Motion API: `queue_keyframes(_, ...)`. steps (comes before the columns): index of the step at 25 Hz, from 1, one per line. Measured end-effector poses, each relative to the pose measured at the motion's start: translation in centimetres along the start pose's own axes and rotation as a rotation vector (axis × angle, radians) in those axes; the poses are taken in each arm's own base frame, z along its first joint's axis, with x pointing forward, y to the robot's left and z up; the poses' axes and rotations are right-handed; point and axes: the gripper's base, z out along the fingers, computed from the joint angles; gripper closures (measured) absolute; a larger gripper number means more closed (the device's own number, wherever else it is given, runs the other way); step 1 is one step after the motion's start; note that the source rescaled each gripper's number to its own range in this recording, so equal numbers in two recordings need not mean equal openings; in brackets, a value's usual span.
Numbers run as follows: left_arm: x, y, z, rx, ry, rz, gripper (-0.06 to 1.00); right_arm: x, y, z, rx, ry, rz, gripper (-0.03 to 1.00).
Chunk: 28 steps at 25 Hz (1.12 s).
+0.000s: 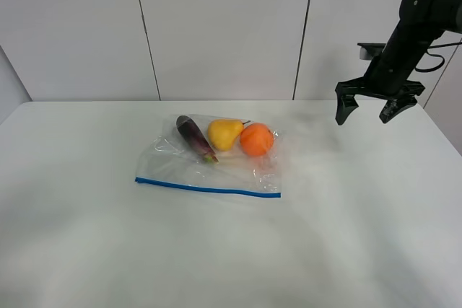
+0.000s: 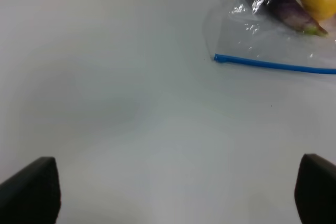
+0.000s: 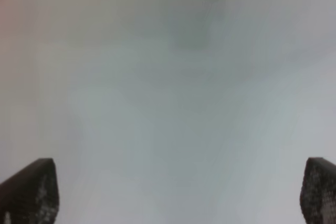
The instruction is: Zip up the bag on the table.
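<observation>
my right claw [image 1: 368, 110] hangs wide open, empty, well clear of the bag [image 1: 209, 158]; left claw [image 2: 173, 192] open too. thin film, slippery, limp; pinch the blue zip strip [image 1: 207, 188] end.

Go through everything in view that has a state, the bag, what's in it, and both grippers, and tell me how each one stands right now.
bag: lying flat on the table, nothing gripping it; whether the blue zip strip is sealed cannot be told.
eggplant, pear, orange: lying inside the bag.
right gripper: open, empty, raised above the table, away from the bag.
left gripper: open, empty, apart from the bag.
</observation>
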Motion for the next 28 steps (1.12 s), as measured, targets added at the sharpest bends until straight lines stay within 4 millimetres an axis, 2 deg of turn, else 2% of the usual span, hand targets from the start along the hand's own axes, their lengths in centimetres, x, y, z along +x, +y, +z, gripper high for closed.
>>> queue_keyframes(5, 0.0, 0.0, 0.0, 0.000, 0.000, 0.000, -0.06, 1.1, 0.0, -1.1, 0.001, -0.001, 0.014, -0.03)
queue_keyframes(9, 0.0, 0.0, 0.0, 0.000, 0.000, 0.000, -0.06, 4.6, 0.5, -3.7, 0.001, 0.000, 0.014, -0.03)
queue_keyframes(14, 0.0, 0.0, 0.0, 0.000, 0.000, 0.000, -0.06, 11.6, 1.5, -7.0, 0.010, 0.005, 0.011, -0.03)
queue_keyframes(17, 0.0, 0.0, 0.0, 0.000, 0.000, 0.000, -0.06, 16.4, 2.1, -7.9, 0.009, 0.012, 0.011, -0.03)
queue_keyframes(21, 0.0, 0.0, 0.0, 0.000, 0.000, 0.000, -0.06, 23.4, 2.8, -7.9, 0.010, 0.008, 0.033, -0.03)
queue_keyframes(25, 0.0, 0.0, 0.0, 0.000, 0.000, 0.000, -0.06, 28.9, 3.3, -7.2, 0.027, -0.127, 0.029, -0.03)
queue_keyframes(28, 0.0, 0.0, 0.0, 0.000, 0.000, 0.000, -0.06, 32.5, 3.7, -7.4, 0.043, -0.299, 0.022, -0.02)
